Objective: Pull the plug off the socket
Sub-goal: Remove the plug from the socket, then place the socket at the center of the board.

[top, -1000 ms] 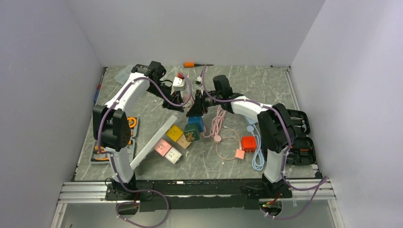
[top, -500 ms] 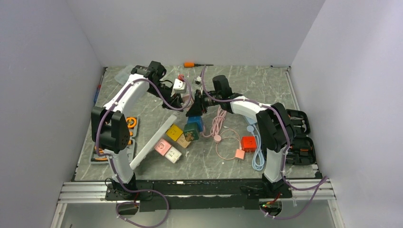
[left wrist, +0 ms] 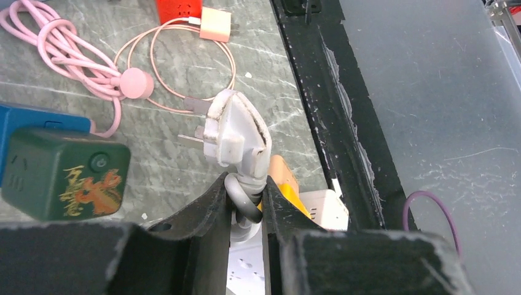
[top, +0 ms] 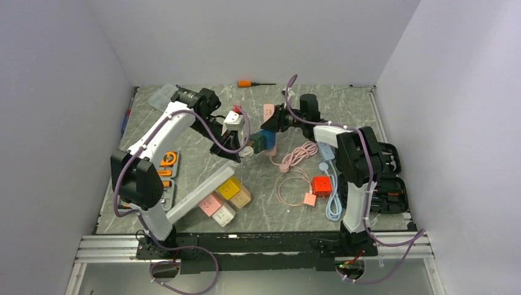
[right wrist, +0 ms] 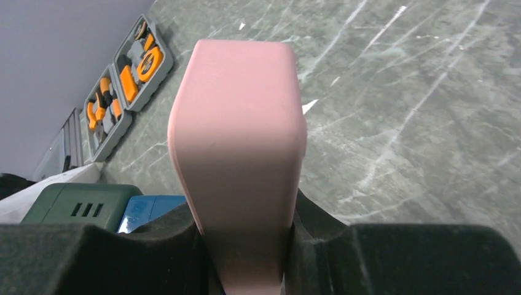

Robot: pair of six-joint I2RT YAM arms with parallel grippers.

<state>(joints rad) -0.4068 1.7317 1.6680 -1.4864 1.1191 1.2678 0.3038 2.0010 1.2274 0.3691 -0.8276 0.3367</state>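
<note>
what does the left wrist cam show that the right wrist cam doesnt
Only the left wrist view: a white plug with bare prongs, its cord pinched between the left fingers, plus a coiled pink cable and a red adapter.
Only the right wrist view: a pink power strip clamped between the right fingers, and an orange tool kit.
Both: the green cube, the blue block beside it, and the marble table.
</note>
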